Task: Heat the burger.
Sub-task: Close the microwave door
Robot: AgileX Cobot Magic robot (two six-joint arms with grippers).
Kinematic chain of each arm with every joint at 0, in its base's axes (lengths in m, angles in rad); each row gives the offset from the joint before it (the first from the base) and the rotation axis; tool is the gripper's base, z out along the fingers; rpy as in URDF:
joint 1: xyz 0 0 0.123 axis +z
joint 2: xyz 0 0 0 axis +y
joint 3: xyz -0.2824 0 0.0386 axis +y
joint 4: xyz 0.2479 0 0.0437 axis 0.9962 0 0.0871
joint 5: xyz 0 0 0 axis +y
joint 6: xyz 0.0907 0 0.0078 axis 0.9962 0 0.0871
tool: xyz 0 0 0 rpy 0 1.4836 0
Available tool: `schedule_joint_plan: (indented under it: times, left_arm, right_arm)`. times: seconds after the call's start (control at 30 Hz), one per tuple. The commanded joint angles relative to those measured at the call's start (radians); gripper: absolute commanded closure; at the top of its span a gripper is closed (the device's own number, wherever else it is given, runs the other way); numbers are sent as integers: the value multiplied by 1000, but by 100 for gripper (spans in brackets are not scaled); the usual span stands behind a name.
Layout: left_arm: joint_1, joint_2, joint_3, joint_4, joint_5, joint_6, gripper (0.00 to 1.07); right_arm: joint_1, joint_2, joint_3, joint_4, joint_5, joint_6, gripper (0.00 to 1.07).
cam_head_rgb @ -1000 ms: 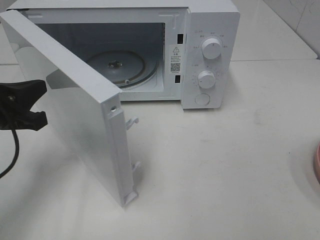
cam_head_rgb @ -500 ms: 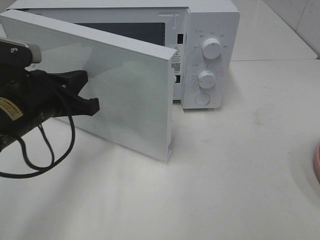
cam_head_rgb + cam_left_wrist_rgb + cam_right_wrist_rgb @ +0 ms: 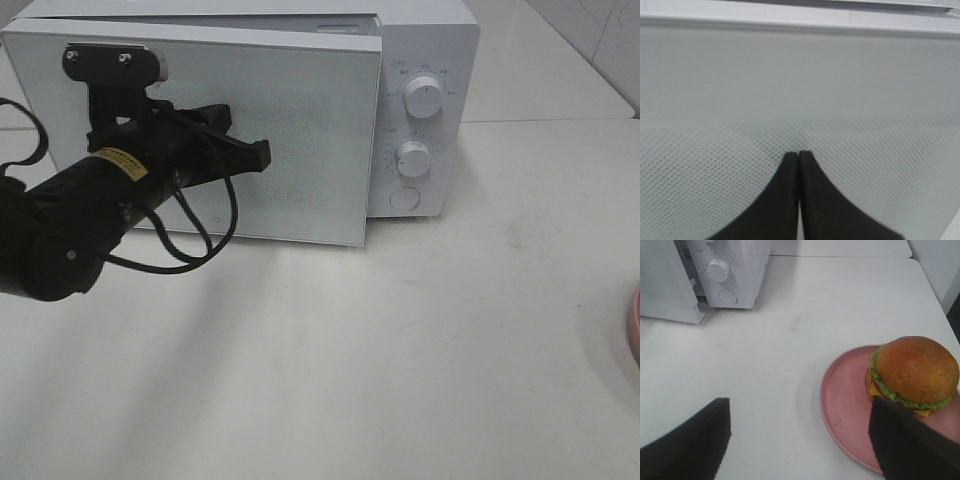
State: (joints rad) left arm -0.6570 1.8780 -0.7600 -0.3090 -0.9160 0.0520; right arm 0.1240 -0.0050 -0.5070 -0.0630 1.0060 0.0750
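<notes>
The burger [image 3: 915,372] sits on a round pink plate [image 3: 845,405] on the table, right of the white microwave [image 3: 425,60]; the exterior high view shows only the plate's rim [image 3: 634,330]. My right gripper [image 3: 799,402] hovers open above the table beside the plate, holding nothing. My left gripper [image 3: 262,155] is shut, its closed tips [image 3: 799,155] pressed against the outside of the microwave door [image 3: 300,130]. The door stands almost closed, slightly ajar at its latch side, and hides the inside.
Two dials [image 3: 424,97] and a round button [image 3: 404,198] are on the microwave's control panel. A black cable [image 3: 200,245] loops under the left arm. White tabletop [image 3: 400,350] stretches in front of the microwave.
The door has swung from wide open to nearly closed, with my shut left gripper moving right and toward the microwave against it. The right side looks unchanged.
</notes>
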Motion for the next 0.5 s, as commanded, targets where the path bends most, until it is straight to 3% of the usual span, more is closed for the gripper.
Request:
schedule_joint_plan:
  times: [0.03, 0.2, 0.5]
  left_arm:
    - [-22, 20, -55, -61, 26, 60, 107]
    - [-41, 80, -182, -175, 52, 147, 107]
    - [-41, 129, -292, -236, 103, 229, 107]
  right_arm:
    - [-7, -30, 4, 2, -12, -14, 32]
    - [-7, -30, 4, 2, -12, -14, 32]
    - [-7, -30, 4, 2, -12, -14, 32]
